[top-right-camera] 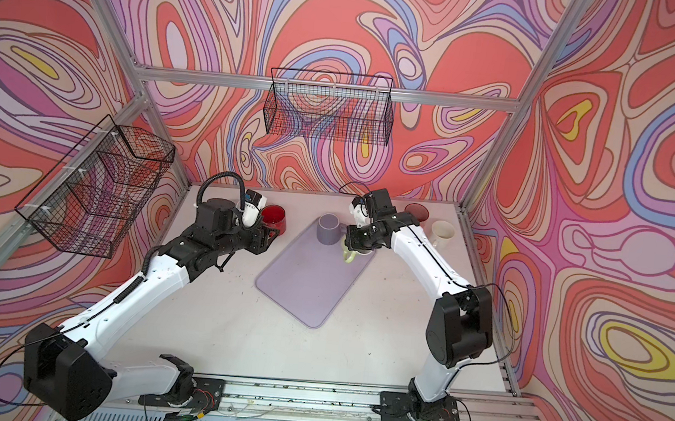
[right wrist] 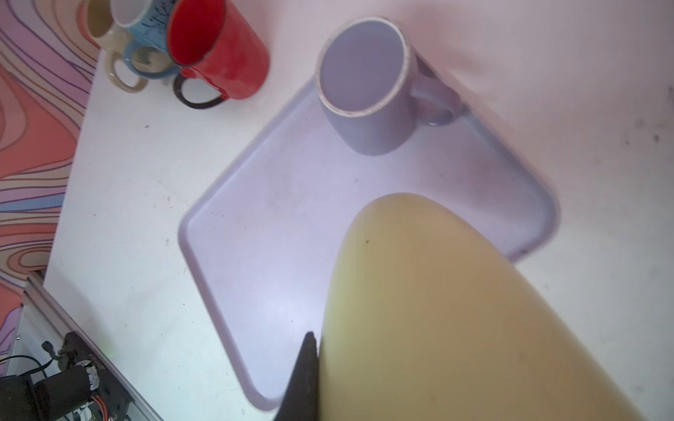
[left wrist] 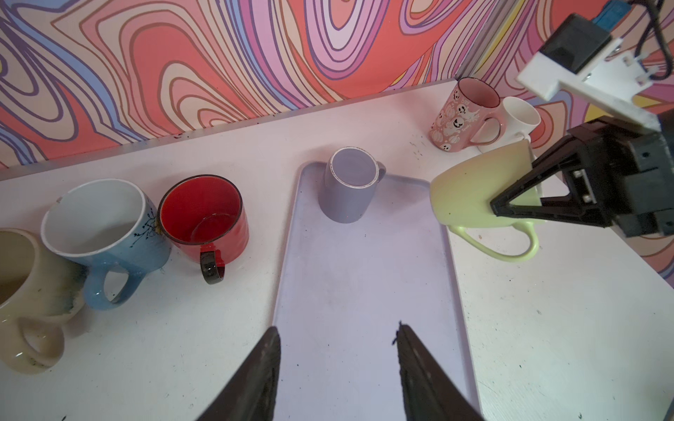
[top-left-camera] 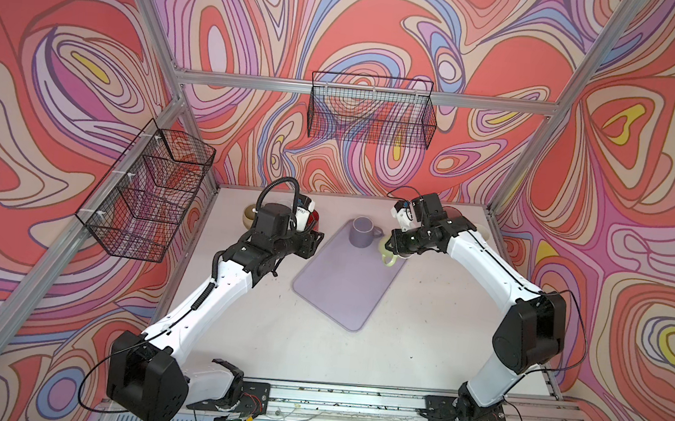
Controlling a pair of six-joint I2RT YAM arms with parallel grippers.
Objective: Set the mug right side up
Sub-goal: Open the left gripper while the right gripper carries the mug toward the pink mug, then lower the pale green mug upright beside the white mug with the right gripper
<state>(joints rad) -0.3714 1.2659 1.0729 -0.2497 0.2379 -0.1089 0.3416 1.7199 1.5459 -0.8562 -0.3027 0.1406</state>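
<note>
Clamps the tilted yellow-green mug (left wrist: 470, 197) by its wall in the right gripper (left wrist: 498, 208), elbow bent, wrist high above the tray's edge — holds the left gripper (left wrist: 337, 335) part-open, empty, aimed across the tray.

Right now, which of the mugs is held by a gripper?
The pale green mug: the right gripper is shut on its wall and holds it tilted. The lavender mug stands on the tray; the others not held stand on the table.

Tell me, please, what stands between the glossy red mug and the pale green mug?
The lilac ceramic mug, on the flat lilac tray; the left wrist view shows it.
</note>
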